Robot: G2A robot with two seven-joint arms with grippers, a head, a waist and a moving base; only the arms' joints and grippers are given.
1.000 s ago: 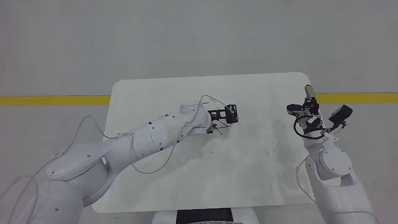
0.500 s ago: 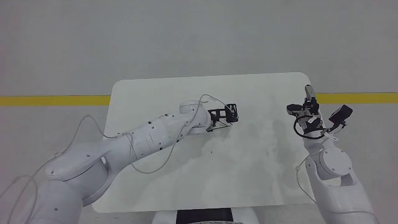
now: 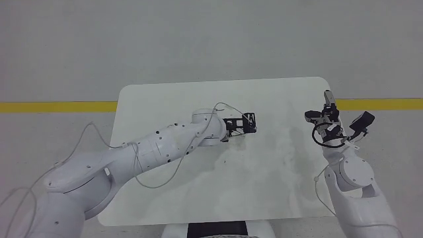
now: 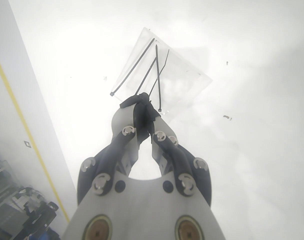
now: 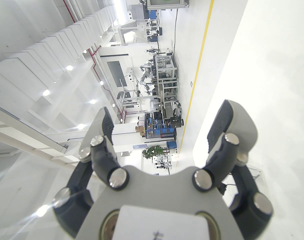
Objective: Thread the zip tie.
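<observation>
The left arm stretches out over the white table [image 3: 152,106] towards its middle. The left gripper [image 3: 242,123] hangs there above a clear plastic sheet [image 4: 187,81] lying flat on the tabletop. In the left wrist view its fingers [image 4: 128,116] are clenched together, and the black pads seem to pinch the near end of a thin black zip tie [image 4: 164,64], which curves away from the tips over the sheet. Three more zip ties [image 4: 132,69] lie on the same sheet. One is off to the side by itself, and the other two cross each other just beyond the fingertips. The right gripper [image 3: 320,109] is well apart from all this at the table's right edge, pointing away from the robot. Its fingers [image 5: 223,123] are spread wide and released, with nothing between them.
</observation>
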